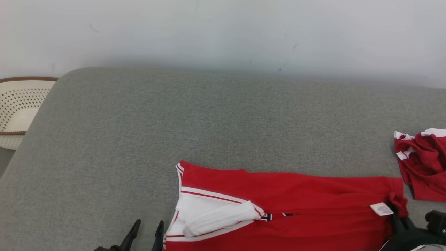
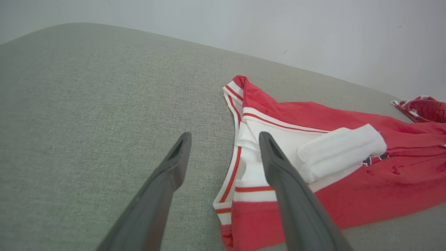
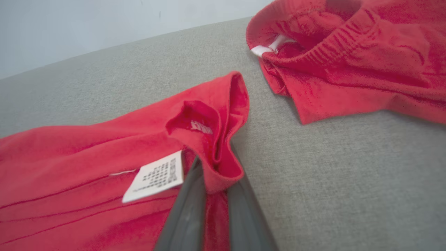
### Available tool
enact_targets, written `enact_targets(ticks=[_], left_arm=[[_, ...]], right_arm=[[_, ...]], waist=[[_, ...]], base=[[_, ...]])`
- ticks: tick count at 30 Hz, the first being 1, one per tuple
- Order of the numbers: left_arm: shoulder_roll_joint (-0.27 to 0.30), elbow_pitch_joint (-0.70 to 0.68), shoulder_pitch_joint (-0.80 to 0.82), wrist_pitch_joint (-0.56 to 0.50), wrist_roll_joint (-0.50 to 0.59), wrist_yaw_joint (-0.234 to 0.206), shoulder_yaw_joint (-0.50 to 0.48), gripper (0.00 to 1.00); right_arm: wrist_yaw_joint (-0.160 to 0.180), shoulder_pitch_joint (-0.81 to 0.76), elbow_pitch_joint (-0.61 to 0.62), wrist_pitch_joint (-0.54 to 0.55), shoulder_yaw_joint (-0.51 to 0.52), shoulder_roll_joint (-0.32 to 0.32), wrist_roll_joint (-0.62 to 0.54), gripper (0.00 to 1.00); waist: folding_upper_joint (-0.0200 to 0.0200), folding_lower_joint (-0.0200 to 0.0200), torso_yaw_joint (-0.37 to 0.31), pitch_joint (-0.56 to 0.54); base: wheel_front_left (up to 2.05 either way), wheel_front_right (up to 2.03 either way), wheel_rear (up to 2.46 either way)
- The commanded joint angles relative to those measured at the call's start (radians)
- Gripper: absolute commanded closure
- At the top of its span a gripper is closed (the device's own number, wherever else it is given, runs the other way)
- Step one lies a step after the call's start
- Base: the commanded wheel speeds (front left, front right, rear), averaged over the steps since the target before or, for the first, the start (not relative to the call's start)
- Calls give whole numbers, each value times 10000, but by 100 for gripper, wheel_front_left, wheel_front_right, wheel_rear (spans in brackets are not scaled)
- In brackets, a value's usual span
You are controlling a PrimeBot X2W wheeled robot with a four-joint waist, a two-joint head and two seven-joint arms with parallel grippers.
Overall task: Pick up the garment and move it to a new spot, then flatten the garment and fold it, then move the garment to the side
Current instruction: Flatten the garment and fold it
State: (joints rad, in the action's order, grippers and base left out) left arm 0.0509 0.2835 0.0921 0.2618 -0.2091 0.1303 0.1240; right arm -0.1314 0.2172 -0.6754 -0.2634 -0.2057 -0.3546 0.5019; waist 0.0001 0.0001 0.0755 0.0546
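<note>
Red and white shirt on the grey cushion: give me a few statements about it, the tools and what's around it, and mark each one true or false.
1. The right tool is shut on a corner of the red and white shirt, next to its care label. True.
2. The left tool is shut on the white sleeve. False: it is open and holds nothing; the white sleeve lies free on the shirt.
3. A second red garment lies to the shirt's right, apart from it. True.
4. The perforated basket sits on the grey cushion. False: it stands beyond the cushion's left edge.
</note>
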Motion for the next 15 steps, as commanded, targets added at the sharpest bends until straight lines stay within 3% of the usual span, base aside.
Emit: enact_targets(ticks=[1, 8, 12, 15], left_arm=[[1, 15, 4, 42, -44, -10, 61, 0], [6, 53, 56, 42, -274, -10, 250, 0], [4, 111, 44, 42, -340, -11, 318, 0], [4, 193, 93, 42, -398, -11, 398, 0]], right_arm=[[15, 109, 23, -9, 90, -160, -87, 100], [16, 527, 731, -9, -49, -597, -335, 100], [14, 591, 1833, -9, -1268, -580, -189, 100], [14, 725, 2552, -7, -2740, -598, 56, 100]], waist=[[-1, -1, -73, -22], [-1, -1, -371, -8], [-1, -1, -576, 16], [-1, -1, -661, 15]], base=[[0, 0, 0], [0, 0, 0], [0, 0, 0], [0, 0, 0]])
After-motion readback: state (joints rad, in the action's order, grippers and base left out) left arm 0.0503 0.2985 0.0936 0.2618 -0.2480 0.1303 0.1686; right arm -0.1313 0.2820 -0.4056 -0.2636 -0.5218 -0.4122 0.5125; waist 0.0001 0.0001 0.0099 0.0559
